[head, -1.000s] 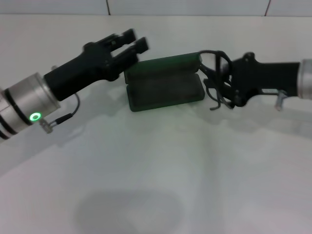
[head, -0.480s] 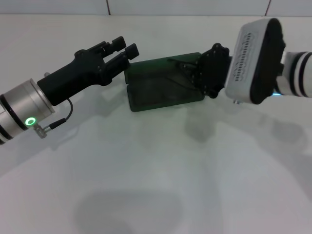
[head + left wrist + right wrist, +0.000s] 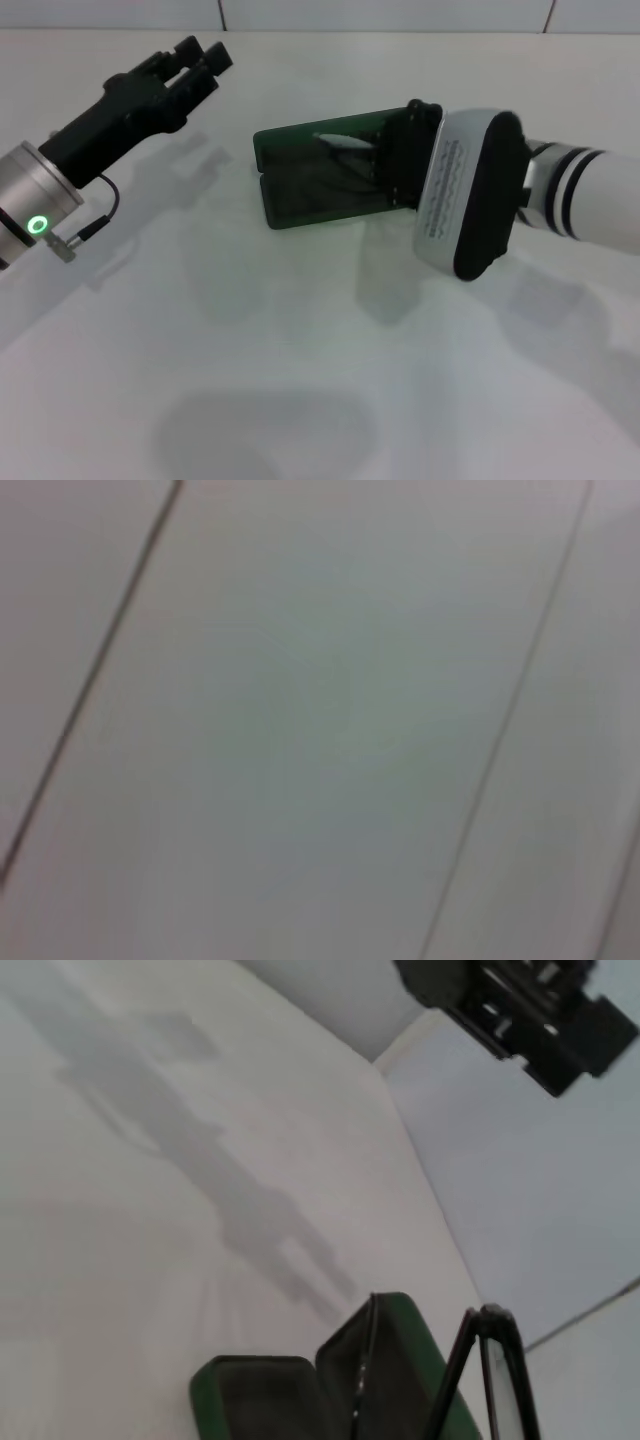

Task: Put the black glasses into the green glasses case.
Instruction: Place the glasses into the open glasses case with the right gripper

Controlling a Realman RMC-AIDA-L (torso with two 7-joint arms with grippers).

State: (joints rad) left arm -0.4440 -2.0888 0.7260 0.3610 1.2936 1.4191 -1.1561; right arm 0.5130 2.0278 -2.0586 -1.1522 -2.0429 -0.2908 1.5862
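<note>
The green glasses case (image 3: 310,195) lies open on the white table, its lid (image 3: 305,140) standing up at the far side. My right gripper (image 3: 398,160) is at the case's right end, mostly hidden behind its white wrist housing. It holds the black glasses (image 3: 345,150) over the open case. In the right wrist view the glasses (image 3: 492,1375) stand just above the case (image 3: 255,1400) and its lid (image 3: 400,1355). My left gripper (image 3: 200,55) is open and empty, raised far to the left of the case. It also shows in the right wrist view (image 3: 520,1005).
The white table (image 3: 300,350) stretches around the case, with the back wall (image 3: 380,12) just behind. The left wrist view shows only a pale tiled surface (image 3: 320,720) with thin seams.
My right arm has swung left with the glasses, from beside the case's right end to over its open tray. My left gripper has drawn back from the lid, to the left.
</note>
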